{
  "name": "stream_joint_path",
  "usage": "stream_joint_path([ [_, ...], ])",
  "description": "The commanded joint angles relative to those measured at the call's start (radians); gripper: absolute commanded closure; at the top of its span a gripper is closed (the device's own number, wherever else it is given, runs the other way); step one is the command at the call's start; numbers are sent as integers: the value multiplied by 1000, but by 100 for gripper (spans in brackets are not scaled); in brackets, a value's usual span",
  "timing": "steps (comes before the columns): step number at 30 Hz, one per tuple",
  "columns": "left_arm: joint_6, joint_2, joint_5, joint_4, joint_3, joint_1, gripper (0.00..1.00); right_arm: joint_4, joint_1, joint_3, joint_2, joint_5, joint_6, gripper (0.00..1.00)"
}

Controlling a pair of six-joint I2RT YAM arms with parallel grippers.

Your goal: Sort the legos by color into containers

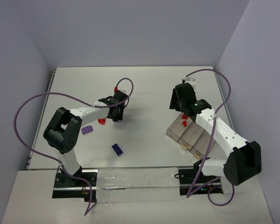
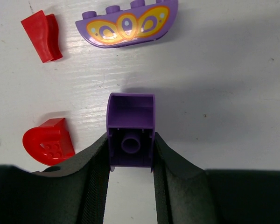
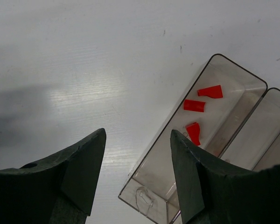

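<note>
1. Flat light purple brick (image 1: 87,130): on the table (image 1: 149,88), the piece farthest left of the tray (image 1: 192,136).
2. Red half-disc (image 2: 47,142): on the table, well left of the tray.
3. Small red piece (image 2: 42,36) and arched purple brick with a butterfly print (image 2: 127,23): side by side on the table, well left of the tray.
4. Hollow purple brick (image 2: 130,121): open underside showing, well left of the tray. My left gripper (image 1: 116,115) is clamped on it, one finger against each side.
5. Dark blue brick (image 1: 117,149): alone on the table, left of the tray.
6. Tray: three compartments in a row. Its end compartment holds three red pieces (image 3: 194,105).
7. My right gripper (image 3: 138,135): fingers spread with nothing between them, over that end compartment's left wall.
</note>
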Motion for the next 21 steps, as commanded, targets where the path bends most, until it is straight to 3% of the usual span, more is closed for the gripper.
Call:
stream_joint_path([
  [1,-38,-3,65,16,71,-36,87,-5,-9,55,-33,46,-16,35],
  [14,-376,195,6,-131,330,-157,83,3,-44,8,-60,14,-10,35],
  [19,-421,256,-19,-161,385,-191,77,-2,-53,4,-77,24,-18,35],
  [21,-428,268,-19,-166,395,-199,67,-2,-56,-2,-81,20,-15,35],
])
